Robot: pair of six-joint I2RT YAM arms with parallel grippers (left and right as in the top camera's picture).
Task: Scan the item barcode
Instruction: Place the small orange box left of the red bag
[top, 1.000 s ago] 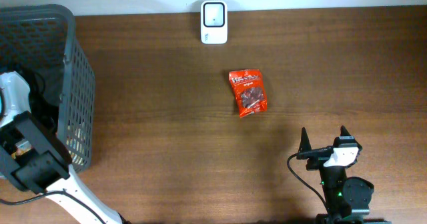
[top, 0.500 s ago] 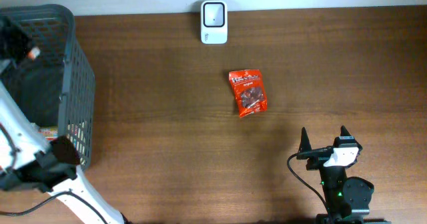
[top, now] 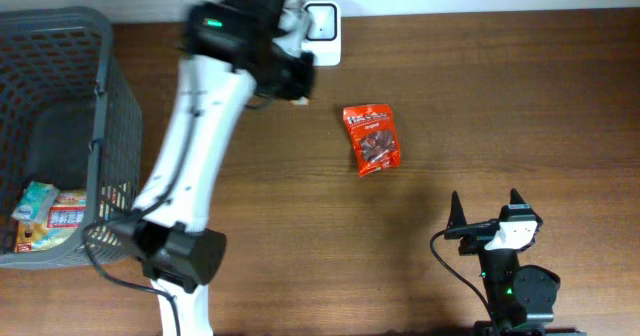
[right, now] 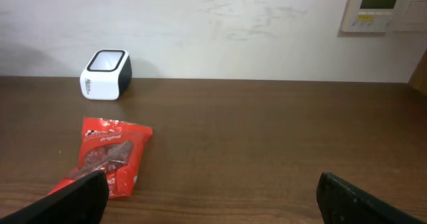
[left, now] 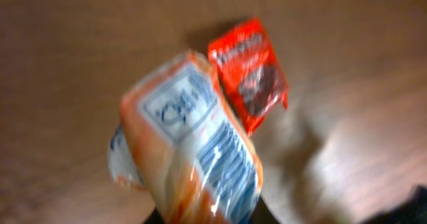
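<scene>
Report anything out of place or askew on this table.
The red snack packet lies loose and tilted on the table, apart from the basket; the left gripper holds an orange packet. Nothing looks spilled.

Orange-white packet (left: 193,151) tilted, aloft; white scanner (top: 321,33) upright.

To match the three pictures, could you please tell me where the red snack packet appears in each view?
Overhead: the red snack packet is just right of centre, upper half.
Left wrist: top centre-right, behind the held orange-and-white packet.
Right wrist: lower left.
Shared landmark: the white scanner, top centre overhead, upper left in right wrist.
</scene>
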